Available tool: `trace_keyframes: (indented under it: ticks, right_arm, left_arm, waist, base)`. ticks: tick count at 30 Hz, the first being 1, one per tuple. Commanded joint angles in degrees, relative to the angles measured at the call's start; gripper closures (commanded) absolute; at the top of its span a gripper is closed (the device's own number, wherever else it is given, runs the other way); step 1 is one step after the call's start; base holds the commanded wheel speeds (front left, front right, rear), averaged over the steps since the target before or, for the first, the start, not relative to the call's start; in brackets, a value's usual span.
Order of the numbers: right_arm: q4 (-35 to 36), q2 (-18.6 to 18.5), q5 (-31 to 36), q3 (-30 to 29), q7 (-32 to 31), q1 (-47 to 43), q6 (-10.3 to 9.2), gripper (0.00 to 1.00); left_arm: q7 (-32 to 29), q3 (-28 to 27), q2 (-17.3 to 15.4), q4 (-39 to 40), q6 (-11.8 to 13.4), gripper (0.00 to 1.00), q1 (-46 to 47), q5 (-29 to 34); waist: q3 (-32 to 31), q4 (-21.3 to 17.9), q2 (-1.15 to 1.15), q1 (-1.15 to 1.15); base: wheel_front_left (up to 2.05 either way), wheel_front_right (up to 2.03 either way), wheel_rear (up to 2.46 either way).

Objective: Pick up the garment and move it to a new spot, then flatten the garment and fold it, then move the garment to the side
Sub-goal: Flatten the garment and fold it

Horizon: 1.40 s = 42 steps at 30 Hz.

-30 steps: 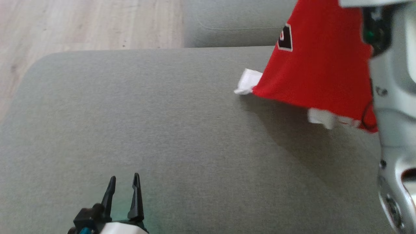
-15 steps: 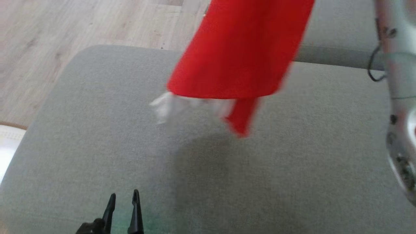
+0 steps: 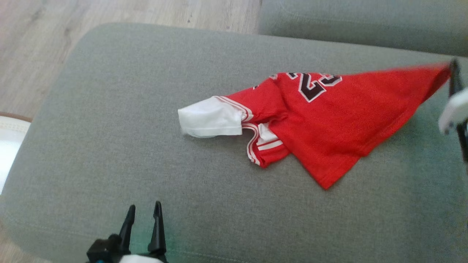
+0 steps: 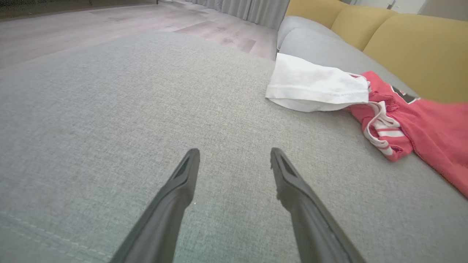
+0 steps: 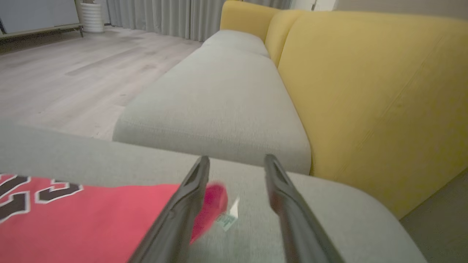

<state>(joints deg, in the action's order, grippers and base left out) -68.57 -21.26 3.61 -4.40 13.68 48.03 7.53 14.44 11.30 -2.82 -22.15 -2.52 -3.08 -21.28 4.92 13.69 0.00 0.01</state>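
Here, a red garment (image 3: 329,120) lies spread on a grey sofa seat cushion (image 3: 109,128), over the cushion's right half as the head camera sees it. Its white sleeve (image 3: 210,120) points left, and a dark, white-edged number 23 (image 3: 312,84) faces up along the garment's far side. The fabric is rumpled where sleeve meets body, with a fold of red-and-white striped trim (image 4: 380,131) bunched just beside the sleeve. To the right the cloth tapers to a blurred point that reaches the right pincer (image 3: 455,78) at the edge of the head view.

Seen from the right wrist camera, that pincer's two dark fingers (image 5: 179,212) stand apart, released. The garment's red corner and a small pale label (image 5: 228,217) are still dropping toward the cushion below the gap, and the red tip sits against the left-hand finger in that view. Blur hides whether finger and cloth actually touch.

The left pincer (image 3: 144,206) hangs at the lower left of the head view, low over bare cushion and well apart from the garment. Its fingers (image 4: 175,197) are spread with nothing between them. From its wrist camera, the sleeve lies ahead and to the right.

A neighbouring cushion (image 5: 219,109) of the same grey continues the seat, backed by a yellow backrest (image 5: 365,91). Pale wooden floor (image 3: 36,44) runs past the sofa's front edge toward grey curtains (image 5: 157,16).
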Motion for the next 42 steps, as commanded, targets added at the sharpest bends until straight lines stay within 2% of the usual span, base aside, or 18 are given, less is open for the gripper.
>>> trace_keyframes:
  ticks: [1, 5, 8, 11, 14, 16, 17, 18, 22, 25, 30, 31, 32, 33, 34, 38, 39, 42]
  right_arm:
    - [1.75, -0.02, 0.04, -0.48, 0.86, 0.43, -0.04, 0.0]
    - [3.93, 4.12, -0.5, -3.51, 1.25, -5.57, -0.04, 0.0]
    - [9.73, 9.15, -1.58, -1.91, 1.29, -10.89, -0.04, 0.0]
    - [15.81, 13.52, -4.24, 2.82, 1.3, -17.02, -0.04, 0.0]
    - [21.33, 15.57, -8.34, 9.21, 1.3, -23.14, -0.04, 0.0]
    - [24.38, 16.1, -10.76, 14.41, 1.3, -26.95, -0.04, 0.0]
    - [24.38, 16.1, -10.76, 14.41, 1.3, -26.95, -0.04, 0.0]
    - [25.77, 16.12, -11.64, 17.05, 1.3, -28.61, -0.04, 0.0]
    - [28.91, 14.25, -13.66, 25.19, 1.31, -32.57, -0.04, 0.0]
    - [29.79, 13.05, -13.57, 27.56, 1.31, -33.03, -0.04, 0.0]
    - [25.56, 12.91, -10.95, 28.29, 1.31, -31.95, -0.04, 0.0]
    - [24.66, 12.99, -10.3, 28.51, 1.31, -31.59, -0.04, 0.09]
    - [24.01, 13.22, -9.94, 28.54, 1.31, -31.29, -0.04, 0.31]
    - [23.53, 13.51, -9.84, 28.31, 1.31, -31.07, -0.04, 0.48]
    - [23.03, 13.67, -9.58, 28.24, 1.31, -30.87, -0.04, 0.59]
    - [22.2, 14.42, -9.41, 27.2, 1.31, -30.49, -0.04, 0.78]
    - [22.07, 14.65, -9.66, 26.85, 1.31, -30.57, -0.04, 1.0]
    - [22.07, 14.91, -10.41, 25.2, 1.31, -31.1, -0.04, 1.0]
  left_arm:
    - [0.56, -1.46, -0.06, 1.58, 0.08, 0.0, 2.64, -0.18]
    - [0.56, -1.63, -0.06, 1.5, 0.19, 0.0, 3.31, 0.21]
    - [0.56, -1.75, -0.06, 1.32, 0.18, 0.0, 3.86, 0.34]
    - [0.56, -1.49, -0.06, 1.25, 0.2, 0.0, 4.31, 0.27]
    - [0.56, -1.02, -0.06, 1.33, 0.14, 0.0, 4.6, 0.01]
    - [0.56, -0.84, -0.06, 1.43, 0.24, 0.0, 4.54, -0.14]
    - [0.56, -0.84, -0.06, 1.43, 0.24, 0.0, 4.54, -0.14]
    - [0.56, -0.76, -0.06, 1.49, 0.33, 0.0, 4.46, -0.22]
    - [0.56, -0.61, -0.06, 1.73, 0.41, 0.0, 4.04, -0.29]
    - [0.56, -0.85, -0.06, 1.65, 0.39, 0.0, 3.88, -0.29]
    - [0.56, -0.58, -0.06, 1.43, 0.36, 0.0, 4.14, -0.39]
    - [0.56, -0.49, -0.06, 1.42, 0.39, 0.0, 4.2, -0.45]
    - [0.56, -0.42, -0.06, 1.42, 0.44, 0.0, 4.22, -0.53]
    - [0.56, -0.4, -0.06, 1.45, 0.49, 0.0, 4.22, -0.56]
    - [0.56, -0.44, -0.06, 1.48, 0.56, 0.0, 4.2, -0.61]
    - [0.56, -0.81, -0.06, 1.46, 0.63, 0.0, 4.05, -0.56]
    - [0.56, -0.88, -0.06, 1.46, 0.65, 0.0, 4.02, -0.51]
    - [0.56, -1.15, -0.06, 1.41, 0.74, 0.0, 3.85, -0.34]
  waist:
    - [1.06, -0.35, 0.0, -0.01]
    - [1.76, -1.52, 0.0, -0.01]
    - [1.77, -2.46, 0.0, -0.01]
    - [1.53, -3.15, 0.0, -0.01]
    - [1.17, -3.48, 0.0, -0.01]
    - [0.91, -3.62, 0.0, -0.01]
    - [0.91, -3.62, 0.0, -0.01]
    - [0.83, -3.7, 0.0, -0.01]
    - [0.85, -3.94, 0.0, -0.01]
    - [1.07, -3.85, 0.0, -0.01]
    - [1.34, -3.11, 0.0, -0.01]
    - [1.36, -2.94, 0.0, -0.01]
    - [1.38, -2.81, 0.0, -0.01]
    - [1.41, -2.72, 0.0, -0.01]
    - [1.44, -2.63, 0.0, -0.01]
    - [1.44, -2.52, 0.0, -0.01]
    - [1.41, -2.55, 0.0, -0.01]
    - [0.97, -2.86, 0.0, -0.01]
  base:
    - [0.0, 0.0, 0.0]
    - [0.0, 0.0, 0.0]
    - [0.0, 0.0, 0.0]
    - [0.0, 0.0, 0.0]
    - [0.0, 0.0, 0.0]
    - [0.0, 0.0, 0.0]
    - [0.0, 0.0, 0.0]
    - [0.0, 0.0, 0.0]
    - [0.0, 0.0, 0.0]
    - [0.0, 0.0, 0.0]
    - [0.0, 0.0, 0.0]
    - [0.0, 0.0, 0.0]
    - [0.0, 0.0, 0.0]
    - [0.0, 0.0, 0.0]
    - [0.0, 0.0, 0.0]
    - [0.0, 0.0, 0.0]
    - [0.0, 0.0, 0.0]
    - [0.0, 0.0, 0.0]
